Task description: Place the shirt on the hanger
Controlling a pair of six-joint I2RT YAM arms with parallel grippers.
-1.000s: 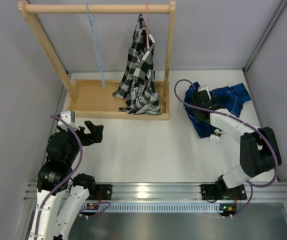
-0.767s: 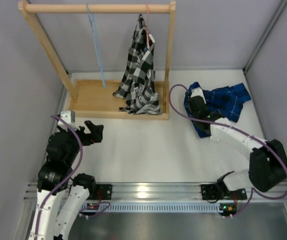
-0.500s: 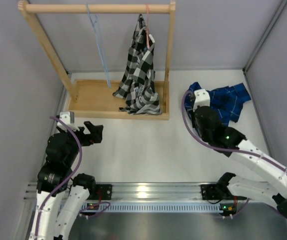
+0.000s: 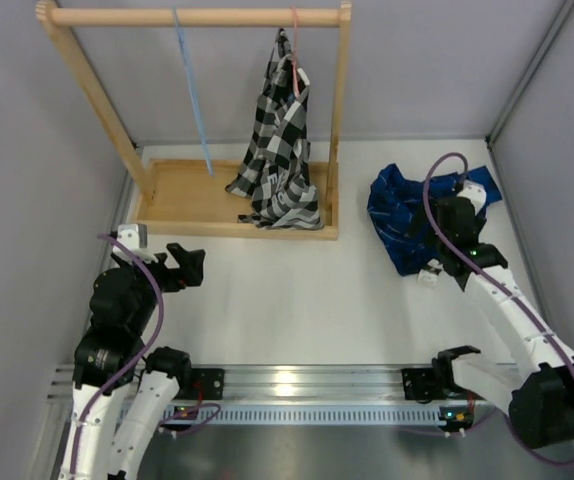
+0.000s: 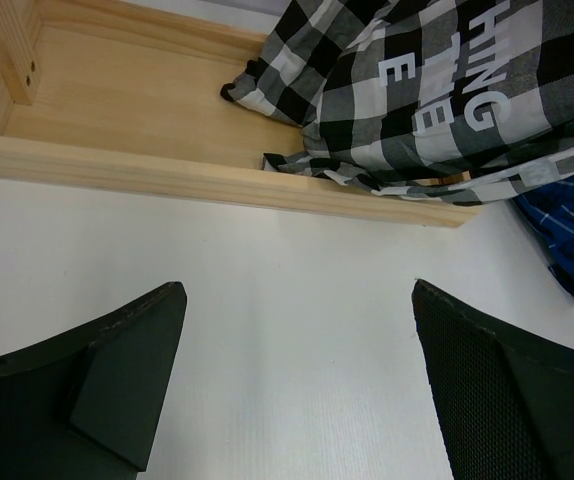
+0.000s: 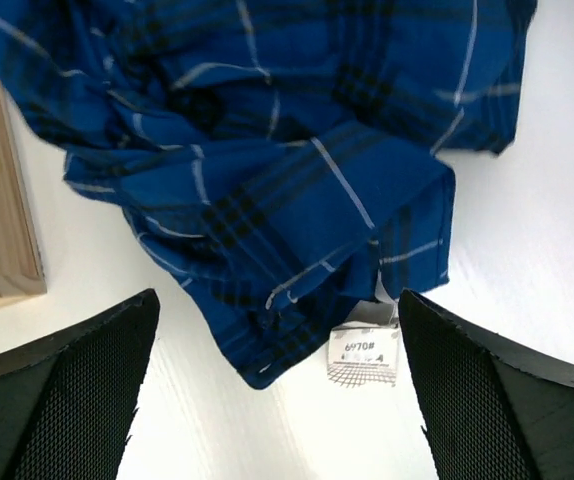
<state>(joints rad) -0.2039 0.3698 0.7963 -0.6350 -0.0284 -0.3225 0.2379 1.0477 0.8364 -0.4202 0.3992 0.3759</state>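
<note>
Shifted rightward across the shirt, the right gripper hovers spread and empty; the left gripper too. Beneath, it lies crumpled on the table, right side — limp, light, probably best pinched at the collar. Beyond hangs the hanger.

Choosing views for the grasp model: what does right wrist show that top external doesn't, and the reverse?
Only right wrist: readable print on the white tag at the edge of the shirt, and the right end effector open over it. Only top external: the hanger bare on the rack rail, the checked shirt hanging beside it, the left arm. Both: the shirt crumpled on the table, next to the rack's wooden base.
</note>
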